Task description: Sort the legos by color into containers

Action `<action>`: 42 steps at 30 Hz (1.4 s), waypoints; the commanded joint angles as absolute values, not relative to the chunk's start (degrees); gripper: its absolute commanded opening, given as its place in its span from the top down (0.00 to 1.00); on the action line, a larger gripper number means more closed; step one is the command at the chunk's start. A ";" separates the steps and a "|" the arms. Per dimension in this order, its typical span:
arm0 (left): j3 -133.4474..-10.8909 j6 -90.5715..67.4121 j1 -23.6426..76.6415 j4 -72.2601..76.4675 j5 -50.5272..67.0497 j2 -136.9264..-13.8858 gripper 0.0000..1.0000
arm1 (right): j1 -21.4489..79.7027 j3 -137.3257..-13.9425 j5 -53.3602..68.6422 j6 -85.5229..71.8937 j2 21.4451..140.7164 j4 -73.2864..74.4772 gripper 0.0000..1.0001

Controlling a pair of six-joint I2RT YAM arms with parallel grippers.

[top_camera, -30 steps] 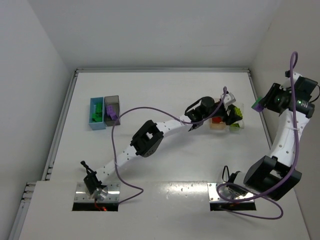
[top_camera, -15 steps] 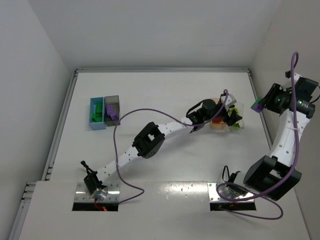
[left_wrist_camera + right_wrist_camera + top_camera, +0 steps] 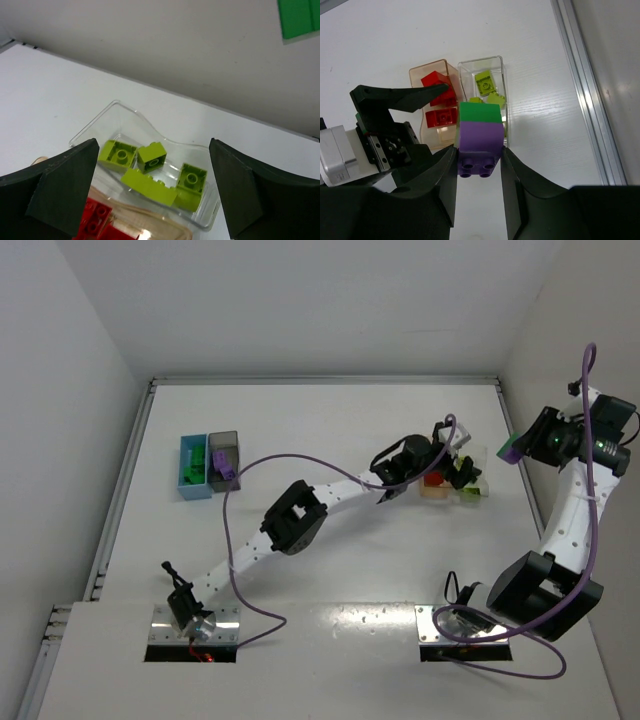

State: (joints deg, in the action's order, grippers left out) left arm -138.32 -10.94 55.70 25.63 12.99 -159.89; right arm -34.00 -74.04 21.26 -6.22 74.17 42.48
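Right gripper is clamped tight on a little green-on-purple stack. That's one green brick sitting on one purple brick, with four round nubs showing at the purple one's lower edge and a finger pressed on each side. From above, the stack is up in the air, off the table, out to the right of the nearer pair of bins.

Left gripper has its jaws spread wide with nothing between them. It hangs just over the clear bin, and one finger reaches across the peach bin next door.

In the clear bin I count four lime bricks. Three are chunky ones and one is a longer flat-ish one lying across the front. The peach bin has two red bricks that I can see, though the left finger covers part of it, so I can't swear to the total. Those two bins sit touching, side by side.

Well away at the far left of the table are the light blue bin and the dark grey bin, also touching. There are green bricks in the blue one and purple bricks in the grey one, too small to count.

That's four bins in all, in two pairs.
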 commanded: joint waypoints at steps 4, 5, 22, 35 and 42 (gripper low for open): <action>-128.68 -11.26 48.19 19.53 8.44 -140.47 0.01 | -32.53 -74.62 27.67 -7.82 75.05 40.08 0.98; -127.02 -10.64 47.03 15.77 9.39 -138.45 0.01 | -31.74 -75.14 28.56 -7.82 75.75 40.08 0.98; -77.37 -21.17 11.96 3.69 62.63 -94.94 0.01 | 3.67 -88.57 48.66 -2.99 101.30 39.02 0.98; -68.29 -18.63 12.65 3.69 81.47 -92.01 0.01 | 11.16 -97.48 78.47 -4.22 116.54 39.90 0.98; -70.93 -18.63 13.71 3.16 82.00 -98.34 0.11 | 12.21 -95.80 85.86 -3.16 116.54 39.29 0.98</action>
State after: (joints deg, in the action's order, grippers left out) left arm -68.75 -19.99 12.82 1.83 79.35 -96.16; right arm 11.38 -95.59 78.11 -4.64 117.23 40.99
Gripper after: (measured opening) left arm 0.905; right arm 0.359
